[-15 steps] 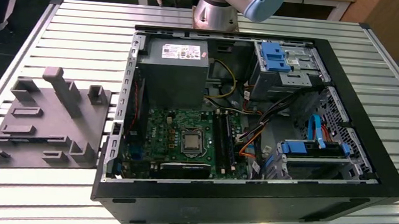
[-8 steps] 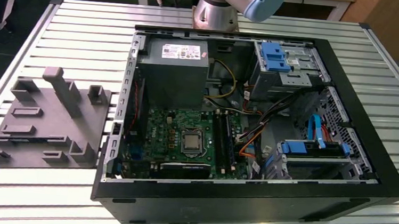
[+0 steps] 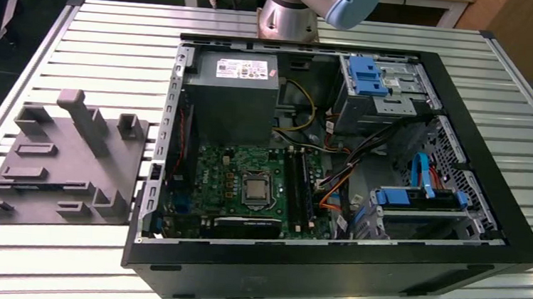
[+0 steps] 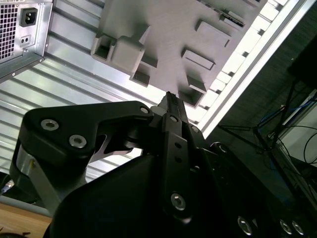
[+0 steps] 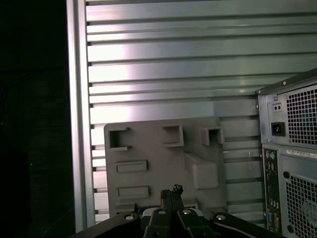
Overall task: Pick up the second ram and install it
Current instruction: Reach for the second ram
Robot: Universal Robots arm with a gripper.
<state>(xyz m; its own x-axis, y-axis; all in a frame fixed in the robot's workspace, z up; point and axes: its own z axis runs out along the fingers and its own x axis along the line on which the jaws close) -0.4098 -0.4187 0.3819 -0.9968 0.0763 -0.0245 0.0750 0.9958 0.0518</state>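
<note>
My gripper [image 4: 168, 96] [image 5: 171, 191] hangs high above the grey holder tray [image 4: 163, 29] [image 5: 158, 153], near the tray's end at the table's edge. Its fingers are pressed together, shut, and nothing shows between them. In the exterior view the tray [image 3: 65, 162] lies at the left, beside the open computer case [image 3: 333, 269]. Inside the case, long dark memory slots [image 3: 298, 188] run next to the processor on the green motherboard [image 3: 236, 168]. I cannot tell whether sticks sit in them. The second ram cannot be told apart with certainty. A small dark strip [image 4: 232, 20] lies toward the tray's front end.
The case's rear panel with its power socket [image 5: 277, 129] [image 4: 29, 17] stands beside the tray. The slatted metal table [image 3: 113, 37] ends in a rail [image 5: 77, 99] close to the tray. The arm's base [image 3: 291, 16] rises behind the case. Cables and blue drive brackets [image 3: 368, 75] fill the case's right side.
</note>
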